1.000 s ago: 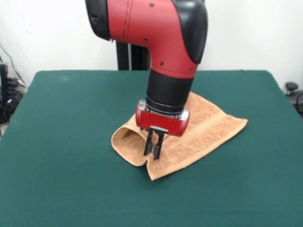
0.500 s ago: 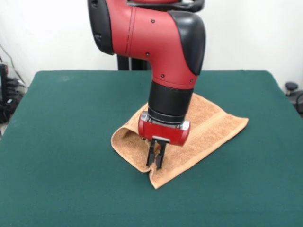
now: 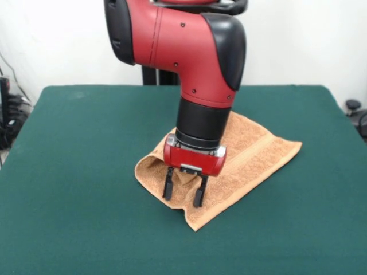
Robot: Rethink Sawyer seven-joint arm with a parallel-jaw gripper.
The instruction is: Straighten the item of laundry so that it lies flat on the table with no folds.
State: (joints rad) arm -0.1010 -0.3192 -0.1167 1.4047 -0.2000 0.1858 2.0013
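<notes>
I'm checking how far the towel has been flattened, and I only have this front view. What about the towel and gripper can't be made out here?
- Middle of the towel: hidden behind the arm's wrist.
- Inside of the rolled-over fold at the towel's left: turned away, so its layers can't be counted.
- Whether the open gripper touches the cloth: its fingers overlap the towel, so any gap is unreadable.
- Table: near edge cut off by the picture's bottom.

Nubby terry-cloth towel (image 3: 252, 150) on matt felt-like table (image 3: 86, 172); arm (image 3: 189, 46) glossy plastic.
</notes>
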